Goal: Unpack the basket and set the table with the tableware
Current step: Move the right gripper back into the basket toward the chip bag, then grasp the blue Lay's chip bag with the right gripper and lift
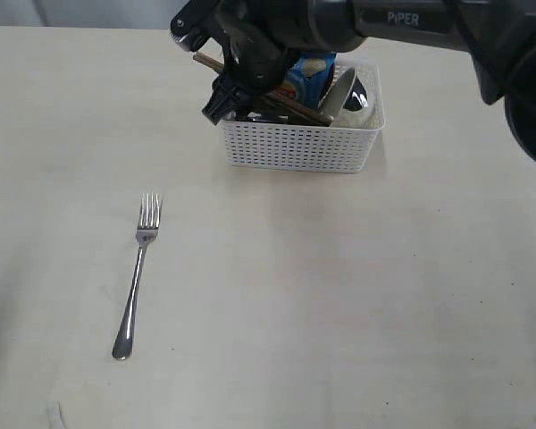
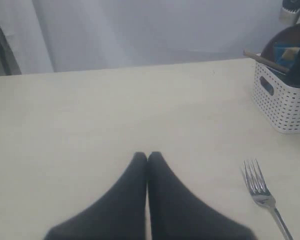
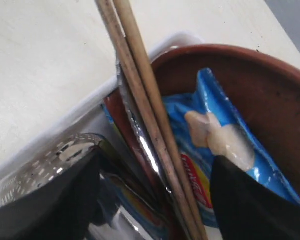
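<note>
- The basket (image 1: 299, 147) is seen toward the far side of the table (image 1: 384, 313), packed with tableware: the chopsticks (image 3: 140, 100) are leaned over its rim, with the brown plate (image 3: 270, 95), a steel cup (image 3: 55, 160) and a blue packet (image 3: 230, 150) crowded beside them.
- The right gripper (image 3: 155, 160) is held over the basket's left end with its jaws spread wide on either side of the chopsticks; nothing is gripped yet.
- The left gripper (image 2: 148, 157) is pressed shut and empty, well above bare tabletop.
- A fork (image 1: 136, 286) is already laid out, well apart from the basket.
- Trouble is judged likely if the jaws are closed as they stand: the packet (not tableware) could be pinched along with the sticks, or one stick could be lost.
- The light basket could be dragged or tipped if the sticks catch on the rim.
- Ample open table is left in front and to the right; the far edge is close behind the basket.
</note>
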You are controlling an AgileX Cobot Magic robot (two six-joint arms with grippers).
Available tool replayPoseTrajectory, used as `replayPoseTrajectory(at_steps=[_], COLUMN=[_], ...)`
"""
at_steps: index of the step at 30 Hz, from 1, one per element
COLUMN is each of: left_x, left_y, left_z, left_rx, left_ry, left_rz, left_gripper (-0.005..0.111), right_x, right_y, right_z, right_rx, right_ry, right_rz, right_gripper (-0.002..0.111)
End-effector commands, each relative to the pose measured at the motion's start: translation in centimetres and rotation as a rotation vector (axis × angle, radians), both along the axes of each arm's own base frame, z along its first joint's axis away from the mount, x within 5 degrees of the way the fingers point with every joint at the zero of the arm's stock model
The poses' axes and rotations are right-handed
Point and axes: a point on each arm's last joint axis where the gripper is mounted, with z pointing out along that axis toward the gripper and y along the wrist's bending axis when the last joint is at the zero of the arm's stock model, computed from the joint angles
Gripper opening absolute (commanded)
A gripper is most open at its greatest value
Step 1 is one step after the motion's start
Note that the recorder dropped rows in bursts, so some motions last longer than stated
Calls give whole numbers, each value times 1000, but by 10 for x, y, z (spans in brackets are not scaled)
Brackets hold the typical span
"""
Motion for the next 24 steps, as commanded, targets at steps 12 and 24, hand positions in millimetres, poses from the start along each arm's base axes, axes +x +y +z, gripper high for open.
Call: replayPoseTrajectory(at_steps=[12,24], left_x=[0,0], left_y=[0,0], left_z=[-1,-1], left_rx=[-3,-3], left_ry=[0,0], left_rz=[1,1], left_gripper=[0,0], right_x=[1,0], right_y=[6,-4], right_z=[-26,-16], right_rx=[23,-75], right_ry=[42,29], right_rz=[-7,-32], right_gripper=[51,0])
